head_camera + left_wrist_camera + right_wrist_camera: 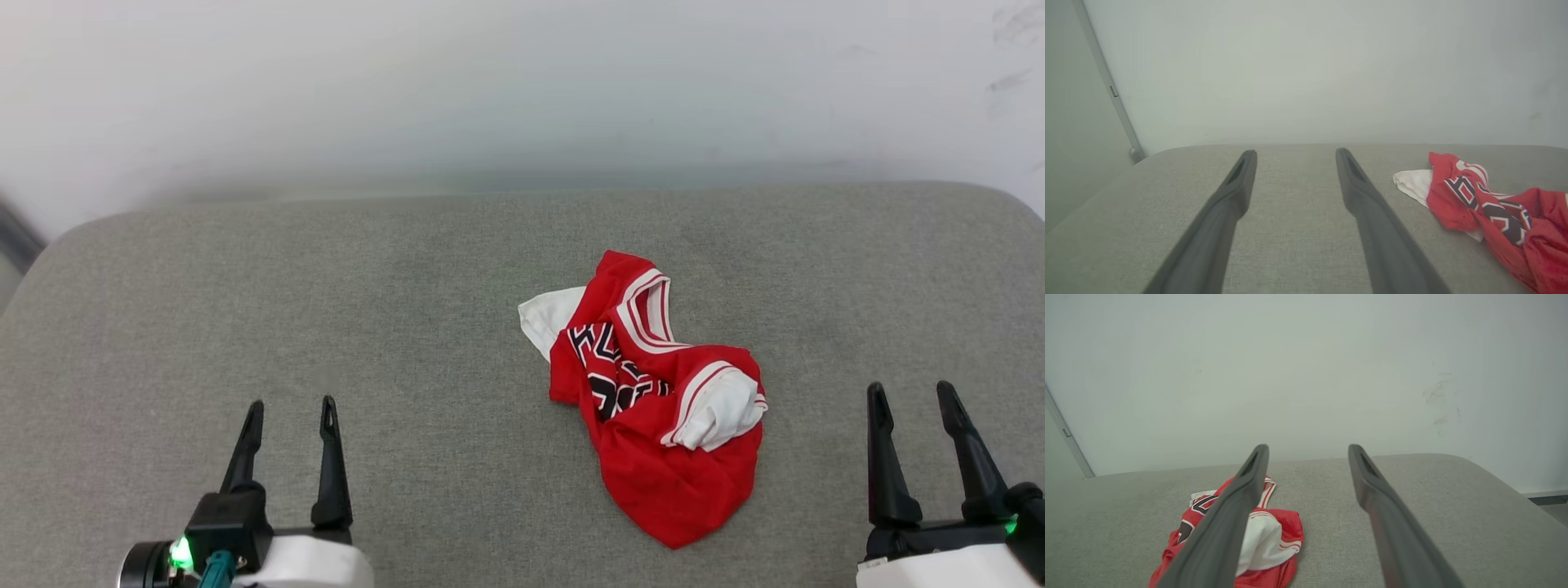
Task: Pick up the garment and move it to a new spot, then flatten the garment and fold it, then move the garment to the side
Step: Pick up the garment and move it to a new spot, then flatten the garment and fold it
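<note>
Crumpled garment (661,465) lies between left fingers (330,474) and right fingers (885,465) — both pairs spread wide, touching nothing.

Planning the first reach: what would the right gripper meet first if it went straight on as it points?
Not the garment, which lies to its left. The right gripper points across bare grey cushion toward the white wall; depth is unclear, so I can't tell whether it would meet the cushion or the wall first.
</note>
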Tool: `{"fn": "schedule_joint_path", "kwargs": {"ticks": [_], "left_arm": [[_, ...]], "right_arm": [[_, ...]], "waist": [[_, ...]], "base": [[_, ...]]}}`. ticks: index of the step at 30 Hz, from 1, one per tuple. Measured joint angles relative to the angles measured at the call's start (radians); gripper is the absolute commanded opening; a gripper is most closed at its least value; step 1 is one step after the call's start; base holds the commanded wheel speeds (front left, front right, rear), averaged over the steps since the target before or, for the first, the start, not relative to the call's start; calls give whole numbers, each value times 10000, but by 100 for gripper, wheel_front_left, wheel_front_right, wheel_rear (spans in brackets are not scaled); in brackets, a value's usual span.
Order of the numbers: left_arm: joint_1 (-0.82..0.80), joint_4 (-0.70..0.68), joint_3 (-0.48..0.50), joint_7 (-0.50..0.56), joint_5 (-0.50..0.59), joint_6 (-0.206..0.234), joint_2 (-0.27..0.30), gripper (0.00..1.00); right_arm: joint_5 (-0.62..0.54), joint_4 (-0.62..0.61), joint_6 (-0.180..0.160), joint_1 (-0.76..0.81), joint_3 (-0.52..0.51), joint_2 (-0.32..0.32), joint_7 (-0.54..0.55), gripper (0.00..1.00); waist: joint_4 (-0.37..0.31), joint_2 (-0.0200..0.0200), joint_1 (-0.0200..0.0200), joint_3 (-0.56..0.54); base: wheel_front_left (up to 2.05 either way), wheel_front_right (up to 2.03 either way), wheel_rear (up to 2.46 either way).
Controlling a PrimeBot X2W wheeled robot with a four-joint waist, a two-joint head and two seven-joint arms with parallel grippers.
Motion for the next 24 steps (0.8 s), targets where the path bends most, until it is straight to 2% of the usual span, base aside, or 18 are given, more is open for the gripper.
{"fn": "schedule_joint_path", "kwargs": {"ticks": [12,24], "left_arm": [[914,140,1137,0,913,-1091,-932,100],[973,460,1693,0,1373,-1751,-1264,100]], "right_arm": [[107,44,0,555,144,0,0,100],[163,61,0,670,284,0,0,100]], "waist": [[66,0,0,-302],[42,0,0,-377]], "base": [[0,0,0],[0,0,0]]}}
